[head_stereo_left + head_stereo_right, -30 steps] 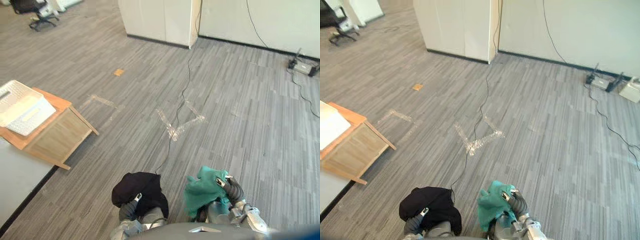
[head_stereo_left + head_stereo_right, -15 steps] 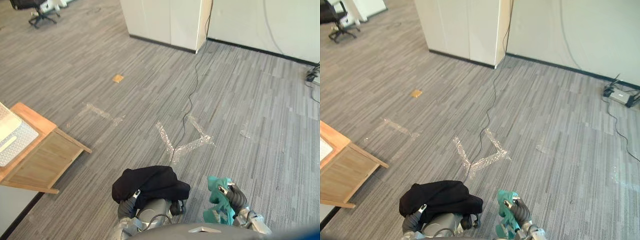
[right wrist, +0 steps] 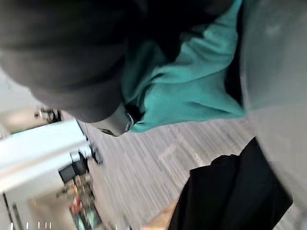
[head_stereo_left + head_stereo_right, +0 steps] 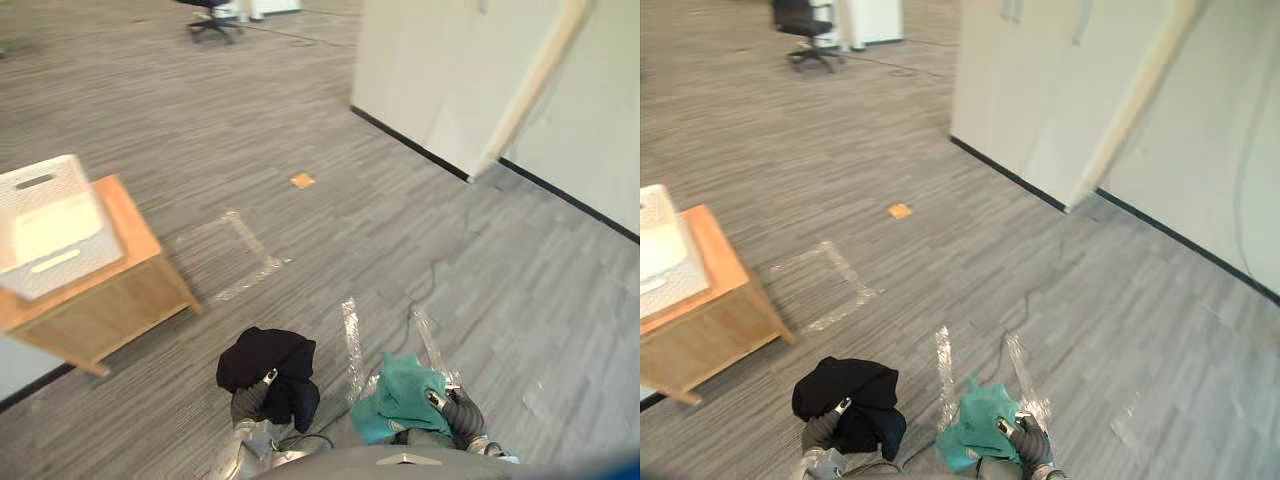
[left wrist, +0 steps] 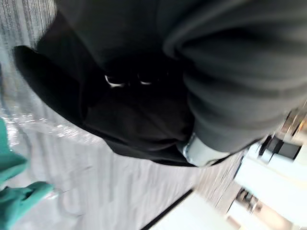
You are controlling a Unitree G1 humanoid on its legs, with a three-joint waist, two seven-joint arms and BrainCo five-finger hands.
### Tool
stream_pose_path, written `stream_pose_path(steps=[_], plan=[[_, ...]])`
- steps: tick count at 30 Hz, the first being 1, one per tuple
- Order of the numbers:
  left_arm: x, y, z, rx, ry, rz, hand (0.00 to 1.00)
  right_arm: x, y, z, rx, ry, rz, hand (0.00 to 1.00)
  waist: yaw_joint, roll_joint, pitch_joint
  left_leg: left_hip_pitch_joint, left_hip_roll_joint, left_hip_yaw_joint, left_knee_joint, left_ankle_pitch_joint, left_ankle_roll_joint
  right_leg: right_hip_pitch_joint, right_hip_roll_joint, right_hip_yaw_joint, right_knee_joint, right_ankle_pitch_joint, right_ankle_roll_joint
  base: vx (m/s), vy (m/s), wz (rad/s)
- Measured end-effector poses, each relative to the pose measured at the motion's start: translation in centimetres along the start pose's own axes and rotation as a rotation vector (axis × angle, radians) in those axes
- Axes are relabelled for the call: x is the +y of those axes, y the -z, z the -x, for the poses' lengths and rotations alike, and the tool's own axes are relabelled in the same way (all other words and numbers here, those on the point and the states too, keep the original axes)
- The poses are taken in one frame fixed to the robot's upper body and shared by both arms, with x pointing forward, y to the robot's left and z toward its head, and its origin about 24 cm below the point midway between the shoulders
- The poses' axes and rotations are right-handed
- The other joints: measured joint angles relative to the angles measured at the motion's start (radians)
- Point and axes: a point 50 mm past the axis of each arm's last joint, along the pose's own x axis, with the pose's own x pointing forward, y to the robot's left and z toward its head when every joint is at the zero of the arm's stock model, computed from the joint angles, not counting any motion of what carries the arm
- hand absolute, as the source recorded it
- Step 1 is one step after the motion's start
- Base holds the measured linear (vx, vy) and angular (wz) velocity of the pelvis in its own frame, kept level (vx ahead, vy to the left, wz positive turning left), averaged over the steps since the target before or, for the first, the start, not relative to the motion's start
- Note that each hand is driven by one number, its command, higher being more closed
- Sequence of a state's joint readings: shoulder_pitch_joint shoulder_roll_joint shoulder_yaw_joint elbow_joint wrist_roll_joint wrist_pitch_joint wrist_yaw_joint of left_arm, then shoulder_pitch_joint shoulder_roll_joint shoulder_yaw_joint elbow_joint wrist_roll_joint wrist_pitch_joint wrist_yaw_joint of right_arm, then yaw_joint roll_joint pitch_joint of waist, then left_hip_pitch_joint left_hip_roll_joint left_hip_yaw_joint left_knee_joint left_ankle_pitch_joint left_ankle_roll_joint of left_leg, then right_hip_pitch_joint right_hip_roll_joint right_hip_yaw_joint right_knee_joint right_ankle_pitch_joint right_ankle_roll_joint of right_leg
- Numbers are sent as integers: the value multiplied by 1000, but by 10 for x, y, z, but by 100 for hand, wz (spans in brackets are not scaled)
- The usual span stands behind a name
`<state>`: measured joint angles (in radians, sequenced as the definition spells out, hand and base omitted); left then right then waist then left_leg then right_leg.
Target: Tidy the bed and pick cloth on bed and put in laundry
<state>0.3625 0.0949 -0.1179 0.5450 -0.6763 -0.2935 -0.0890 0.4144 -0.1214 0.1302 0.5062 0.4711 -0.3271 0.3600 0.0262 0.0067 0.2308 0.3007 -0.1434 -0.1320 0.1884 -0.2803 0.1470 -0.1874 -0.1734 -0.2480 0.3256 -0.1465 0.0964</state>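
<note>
At 7 o'clock the left hand [image 4: 262, 393] is clamped on a crumpled black fabric cloth [image 4: 262, 358] that drapes over its fingers. At 5 o'clock the right hand [image 4: 447, 408] grips a rumpled teal fabric cloth [image 4: 400, 398]. Both seem held for carrying to the white perforated plastic laundry basket [image 4: 40, 190] on the wooden surface [image 4: 130, 230] at 10 o'clock.
</note>
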Motion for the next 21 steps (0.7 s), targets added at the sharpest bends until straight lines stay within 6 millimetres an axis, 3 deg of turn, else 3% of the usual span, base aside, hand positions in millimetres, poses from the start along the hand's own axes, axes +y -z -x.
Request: stream_pose_path(steps=[1, 4, 5, 6, 7, 8, 9, 10, 11, 12, 14, 17, 19, 20, 21], plan=[[3, 1, 2, 5, -11, 0, 100, 3, 1, 0, -3, -3, -25, 100, 13, -5, 3, 13, -6, -32, -3, -13, -22, -38, -2, 20, -51, 47, -5, 299, -159, 103], [10, 9, 12, 25, -19, 8, 100, 17, -1, -2, -22, -42, -46, 100, 21, -10, -3, 55, -6, -103, 3, -77, -64, -86, -6, 39, 16, 63, -16, 399, -242, 93], [12, 11, 16, 32, -11, 9, 100, 24, -4, -3, -38, -75, -45, 100, 19, -12, -4, 61, 2, -112, 15, -135, -52, -104, -2, 44, 73, 78, -39, 511, -309, 89], [12, 17, 19, 47, -17, 25, 100, 27, -6, -4, -42, -96, -27, 100, 21, 12, -9, 69, 35, -132, 48, -179, -81, -114, 13, 26, 149, 87, -71, 371, -205, 71], [13, 22, 23, 55, -29, 45, 100, 27, -8, -2, -46, -104, -15, 100, 22, 30, -22, 62, 63, -117, 96, -178, -104, -103, 26, 4, 170, 71, -89, 489, -226, 58], [16, 24, 26, 55, -44, 61, 100, 28, -10, -6, -51, -110, -14, 100, 17, 27, -16, -7, 79, -33, 269, -155, -145, -75, 24, -23, 190, 46, -115, 512, -230, 64], [12, 26, 25, 57, -31, 77, 100, 25, -11, -7, -44, -100, -2, 100, 0, 32, -11, -115, 114, 55, 502, -64, -171, -31, 30, -59, 184, 34, -135, 492, -241, 76], [8, 26, 24, 50, -11, 87, 100, 21, -15, -8, -45, -101, 16, 100, -11, 49, 0, -174, 157, 108, 649, 47, -166, 29, 51, -80, 147, 22, -144, 500, -236, 51], [6, 26, 24, 47, 9, 90, 100, 23, -16, -10, -45, -111, 25, 100, 7, 57, 8, -221, 208, 167, 775, 221, -160, 107, 72, -82, 89, 8, -158, 498, -156, 22], [2, 24, 21, 36, 46, 85, 100, 21, -18, -12, -51, -105, 26, 100, 18, 62, 13, -301, 227, 185, 895, 210, -149, 167, 77, -81, 48, -12, -162, 499, -129, 2], [-2, 22, 19, 29, 77, 83, 100, 15, -24, -19, -68, -86, 35, 100, 19, 74, 17, -413, 222, 186, 954, 119, -153, 240, 69, -76, -10, -38, -162, 466, -105, 4], [-6, 18, 18, 20, 123, 93, 100, 7, -29, -18, -79, -64, 46, 100, 24, 74, 21, -506, 210, 224, 767, 39, -168, 363, 52, -81, -104, -59, -132, 438, -44, -6], [-8, 16, 16, 45, 171, 101, 100, -2, -32, -14, -82, -37, 61, 100, 22, 74, 22, -501, 194, 276, 400, 60, -180, 430, 28, -86, -105, -106, -84, 513, 79, 2], [-11, 17, 16, 58, 208, 126, 100, -8, -28, -8, -67, -16, 64, 100, 20, 83, 21, -481, 190, 292, 206, 156, -169, 451, 28, -84, -94, -134, -61, 500, 137, -5], [-9, 13, 13, 57, 227, 140, 100, -10, -24, -6, -47, -2, 56, 100, 28, 56, 28, -435, 165, 329, 175, 188, -84, 478, 7, -65, -90, -155, -40, 477, 96, -12]])
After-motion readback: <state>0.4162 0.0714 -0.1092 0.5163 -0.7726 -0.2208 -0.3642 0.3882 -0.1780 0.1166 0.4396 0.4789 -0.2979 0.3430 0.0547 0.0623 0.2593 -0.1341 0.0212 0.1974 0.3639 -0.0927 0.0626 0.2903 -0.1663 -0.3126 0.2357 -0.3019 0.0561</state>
